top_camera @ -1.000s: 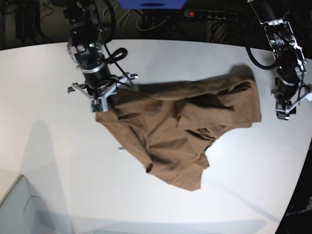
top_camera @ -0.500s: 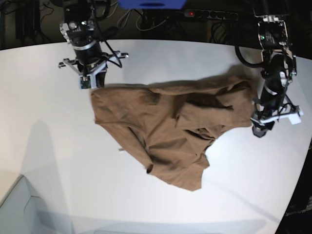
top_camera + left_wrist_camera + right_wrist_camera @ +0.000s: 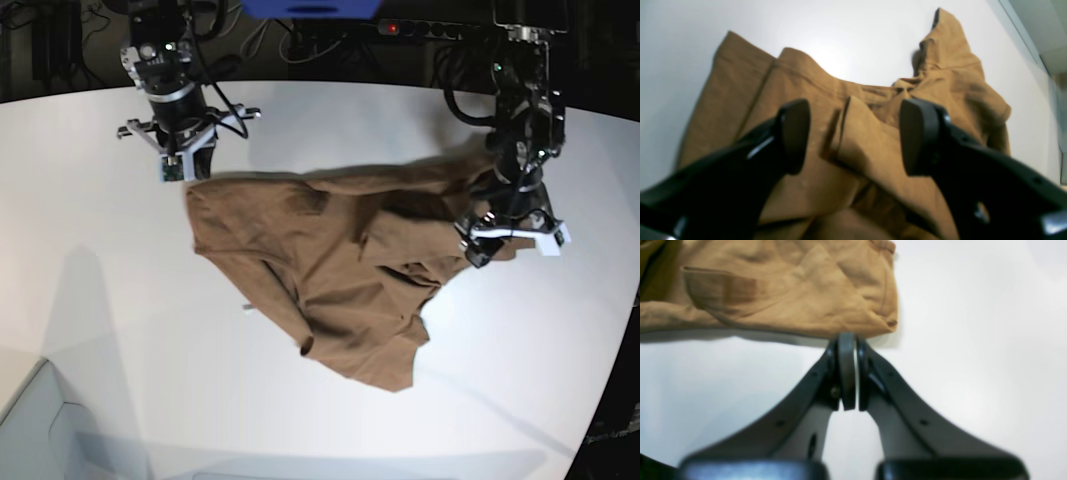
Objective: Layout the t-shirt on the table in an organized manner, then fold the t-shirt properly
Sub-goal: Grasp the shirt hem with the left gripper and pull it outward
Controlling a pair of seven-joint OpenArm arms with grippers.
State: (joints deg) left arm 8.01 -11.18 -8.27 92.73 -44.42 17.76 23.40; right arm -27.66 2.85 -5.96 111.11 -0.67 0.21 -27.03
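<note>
The tan-brown t-shirt (image 3: 340, 270) lies crumpled and creased in the middle of the white table (image 3: 100, 300). My right gripper (image 3: 178, 172) is at the shirt's far-left corner. In the right wrist view its jaws (image 3: 848, 340) are shut and meet the hem of the t-shirt (image 3: 790, 300), whose edge casts a shadow on the table (image 3: 973, 340). My left gripper (image 3: 500, 245) hangs over the shirt's bunched right side. In the left wrist view it (image 3: 857, 136) is open, with a raised fold of the t-shirt (image 3: 867, 140) below the gap and nothing gripped.
A power strip (image 3: 430, 30) with a red light, cables and a blue object (image 3: 310, 8) sit behind the table's far edge. A pale box (image 3: 40, 430) stands at the near left corner. The table's edge curves inward on the right (image 3: 620, 330).
My right gripper pulled the shirt's corner toward the far left, then held still. My left arm swung in from beyond the shirt's right edge over the cloth, and its jaws opened wider.
</note>
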